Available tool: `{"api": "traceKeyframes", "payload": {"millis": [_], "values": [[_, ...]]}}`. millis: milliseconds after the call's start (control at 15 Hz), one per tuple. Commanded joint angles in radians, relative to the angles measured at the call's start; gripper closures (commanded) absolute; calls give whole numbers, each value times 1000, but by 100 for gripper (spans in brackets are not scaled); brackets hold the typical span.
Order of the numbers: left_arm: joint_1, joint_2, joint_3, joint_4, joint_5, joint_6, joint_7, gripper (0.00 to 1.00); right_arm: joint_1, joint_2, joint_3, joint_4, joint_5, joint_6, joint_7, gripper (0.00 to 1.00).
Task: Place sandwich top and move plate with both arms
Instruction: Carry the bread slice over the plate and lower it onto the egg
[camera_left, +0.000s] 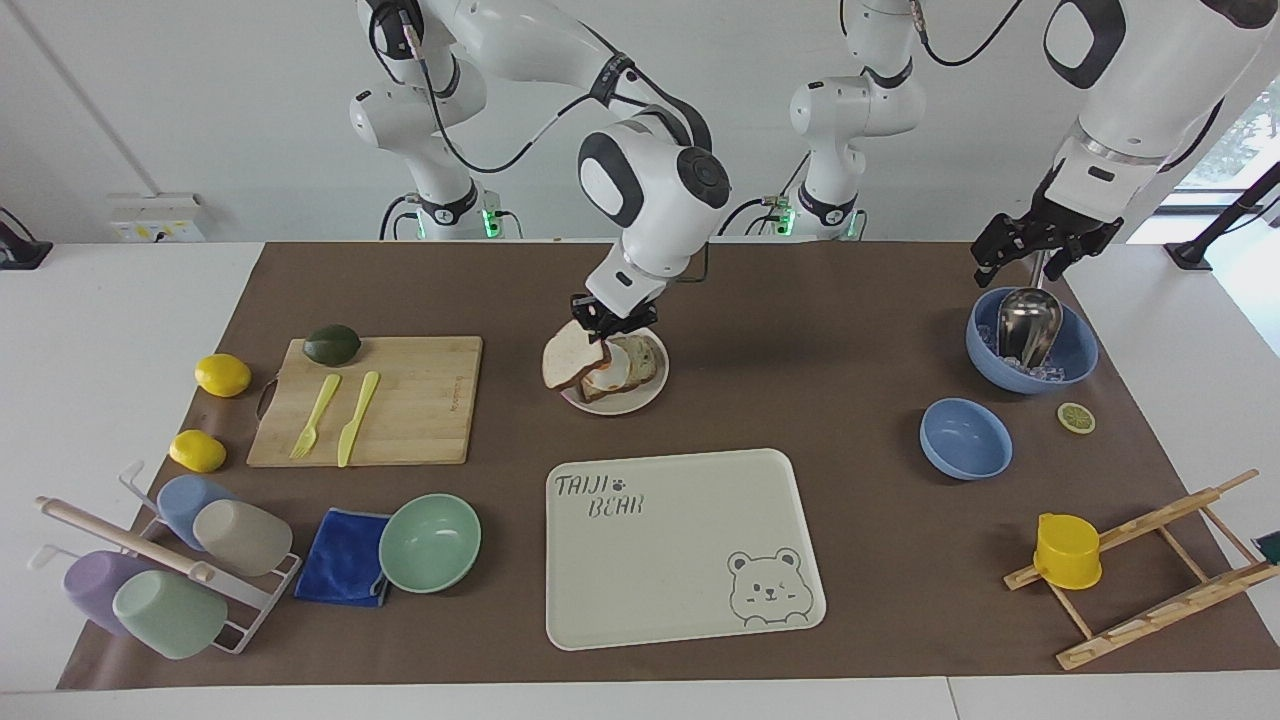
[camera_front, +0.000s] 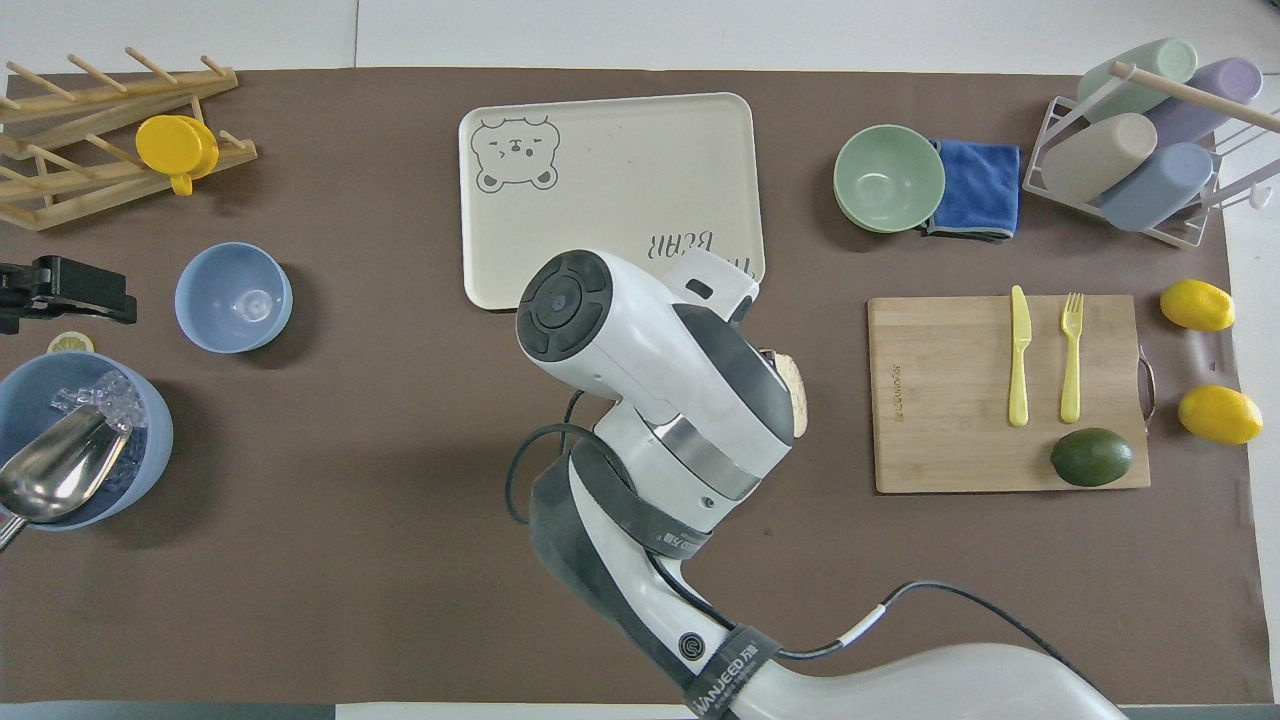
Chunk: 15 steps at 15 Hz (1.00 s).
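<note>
Right tool (camera_left: 603, 326) grips the sandwich top (camera_left: 568, 356) over the plate (camera_left: 640, 398); at its six o'clock, tray (camera_left: 690, 590) reads "TAIJI BEAR". Left tool (camera_left: 1040, 247) waits over the ice bowl (camera_left: 1075, 365), fully open.

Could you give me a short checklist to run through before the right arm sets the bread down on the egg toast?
1. Bread held: ok. The right gripper is shut on the sandwich top.
2. Position: ok. The slice hangs tilted over the plate.
3. Egg toast on the plate: ok, partly hidden by the slice.
4. Slice level: not ok, it hangs from one edge.
5. Left gripper out of the way: ok, it waits over the blue bowl with the scoop.
6. Contact between slice and egg: cannot tell.
</note>
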Motion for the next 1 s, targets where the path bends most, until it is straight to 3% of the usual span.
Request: {"api": "traceKeyframes", "payload": {"millis": [0, 467, 733, 933], "values": [[20, -33, -1, -38, 12, 7, -3, 0, -9, -7, 2, -71, 33, 85, 24, 100], [23, -48, -1, -65, 12, 10, -2, 0, -10, -48, 8, -214, 89, 244, 104, 100], [23, -51, -1, -74, 12, 25, -5, 0, -1, -50, 16, -220, 124, 268, 128, 100], [22, -80, -2, -151, 11, 108, -2, 0, 3, -50, 16, -237, 175, 332, 174, 100]]}}
